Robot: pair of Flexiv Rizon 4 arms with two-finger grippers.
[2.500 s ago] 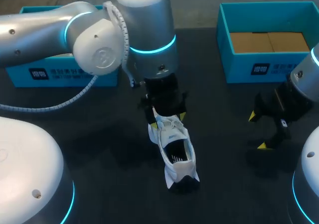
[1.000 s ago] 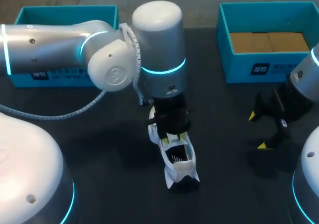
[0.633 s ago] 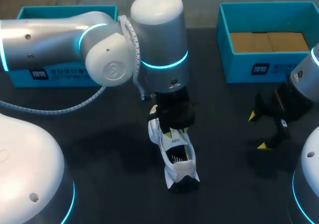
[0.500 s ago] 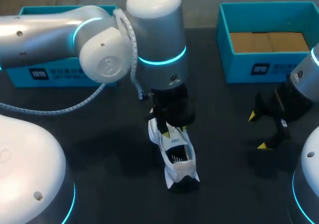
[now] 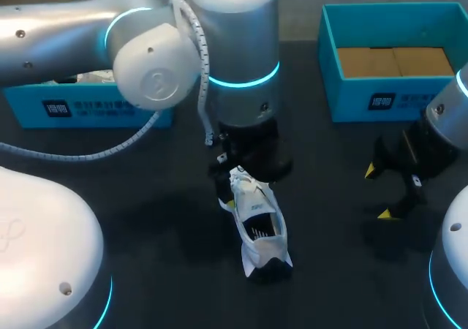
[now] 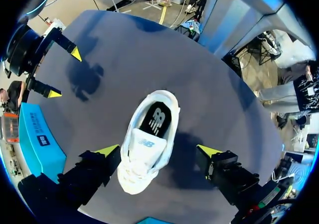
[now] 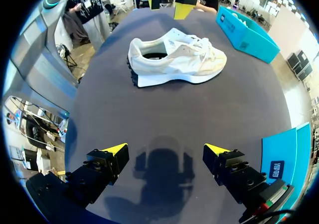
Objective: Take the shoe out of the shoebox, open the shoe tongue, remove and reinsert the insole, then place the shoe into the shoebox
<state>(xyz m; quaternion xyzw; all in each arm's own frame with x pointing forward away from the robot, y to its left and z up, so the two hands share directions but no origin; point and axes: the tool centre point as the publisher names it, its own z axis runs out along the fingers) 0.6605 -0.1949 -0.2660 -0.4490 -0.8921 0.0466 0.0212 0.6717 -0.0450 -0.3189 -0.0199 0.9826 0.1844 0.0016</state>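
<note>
The shoe [image 5: 257,227] is lying on the counter [image 5: 146,205], out of the shoebox [image 5: 329,66] at the far right, so we are counting step one done; our left gripper [image 6: 158,150] is hovering wide open astride it, gripping nothing; our right gripper [image 7: 166,148] is sitting open, empty; insole [image 6: 156,119] and reboxing are waiting.

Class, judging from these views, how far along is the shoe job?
Done: the white sneaker stands on the black table, outside the open teal shoebox. In hand: the open left gripper hovers over its toe end. Left: the dark insole out and back, then reboxing.
</note>
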